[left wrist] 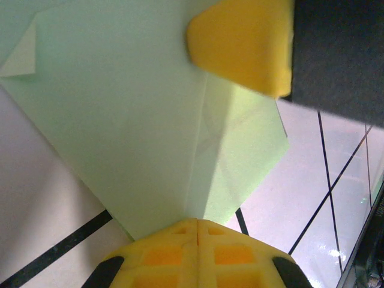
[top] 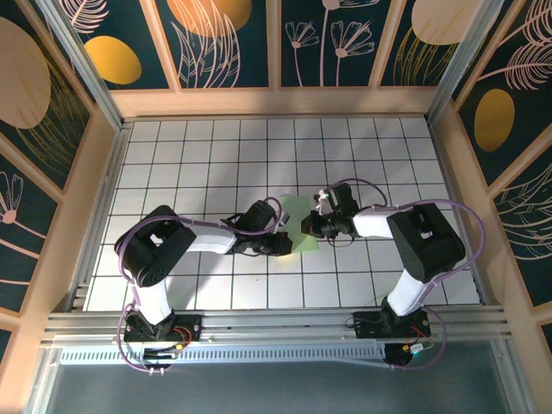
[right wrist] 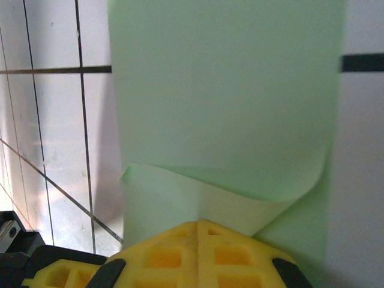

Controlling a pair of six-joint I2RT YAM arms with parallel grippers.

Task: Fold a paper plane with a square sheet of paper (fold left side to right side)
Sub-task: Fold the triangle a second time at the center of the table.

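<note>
The sheet of paper (top: 295, 211), light green and plain, is lying near the middle of the table (top: 198, 155), between the two arms' ends and partly hidden beneath them. In the left wrist view it is showing a long crease running up its middle, fainter diagonal creases to the right of that line, and a small corner (left wrist: 21, 57) turned over at the upper left. In the right wrist view its near edge (right wrist: 240, 201) is curling up and over in a soft roll rather than lying flat.

The left gripper (top: 285, 245) is reaching in from the left; its yellow jaws are pressed together, pinching the narrow near end of the sheet. The right gripper (top: 304, 227) is reaching in from the right; its jaws are likewise pressed together, pressing down on the folded paper. One of the right gripper's yellow fingers (left wrist: 240, 42) is resting against the top of the sheet in the left wrist view.

The table is white, ruled with dark grid lines (right wrist: 78, 90), and wooden-framed panels (top: 224, 34) patterned with plants are enclosing it.
</note>
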